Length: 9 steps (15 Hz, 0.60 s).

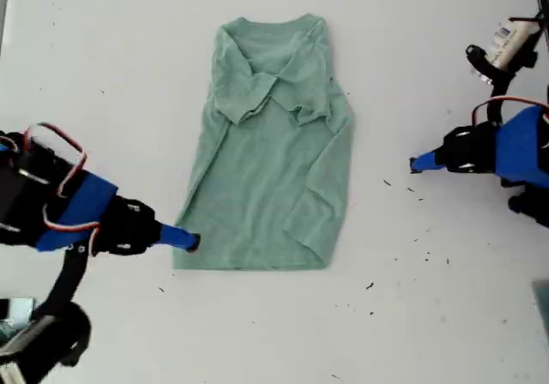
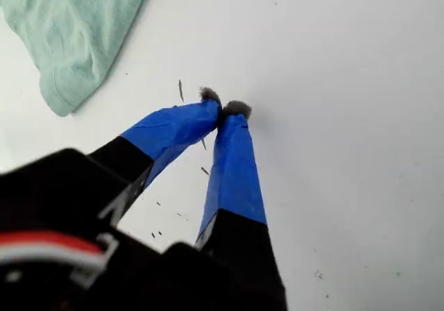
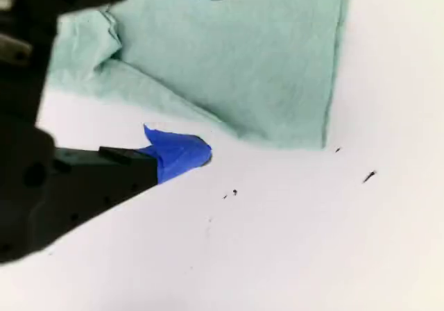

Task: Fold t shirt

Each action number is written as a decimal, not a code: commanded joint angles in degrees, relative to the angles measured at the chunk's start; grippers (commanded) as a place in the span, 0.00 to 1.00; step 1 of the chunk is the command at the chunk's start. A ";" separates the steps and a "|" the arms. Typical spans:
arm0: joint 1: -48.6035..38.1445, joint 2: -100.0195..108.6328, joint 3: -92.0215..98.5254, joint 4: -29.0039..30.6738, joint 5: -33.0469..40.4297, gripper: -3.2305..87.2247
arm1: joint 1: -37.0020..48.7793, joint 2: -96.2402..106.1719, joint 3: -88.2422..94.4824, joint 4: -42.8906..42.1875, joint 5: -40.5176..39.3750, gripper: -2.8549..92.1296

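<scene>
The t shirt (image 1: pixel 270 144) lies mid-table (image 1: pixel 429 333). In the exterior view, the second gripper (image 1: pixel 190 243) touches its lower left corner; the first gripper (image 1: pixel 415 165) sits well apart, right.

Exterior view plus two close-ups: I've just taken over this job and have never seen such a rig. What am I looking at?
The exterior view looks down on a white table with two small robot arms, one at each side. The other two pictures come from cameras mounted on the arms, each looking along its own blue-taped jaws.

A pale green t-shirt lies flat in the middle with its sleeves folded in.

My first gripper is on the exterior view's right. Its wrist view shows the jaws shut over bare table, holding nothing and well away from the shirt.

My second gripper is on the exterior view's left, at the shirt's near corner. Its jaws are open, with one over the cloth and one beside its edge. Nothing is gripped.
</scene>
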 commanded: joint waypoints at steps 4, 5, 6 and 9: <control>-4.31 -4.39 18.37 -19.78 3.34 0.40 | -5.19 0.70 2.81 -0.09 3.60 0.05; -4.48 -7.47 18.46 -22.06 4.22 0.40 | -6.24 0.70 2.81 -0.09 4.31 0.05; -4.48 -11.16 17.75 -23.55 4.31 0.40 | -6.94 0.70 2.81 -0.09 4.66 0.05; -5.54 -20.48 16.70 -25.66 3.87 0.29 | -8.26 0.70 2.81 -0.09 5.36 0.05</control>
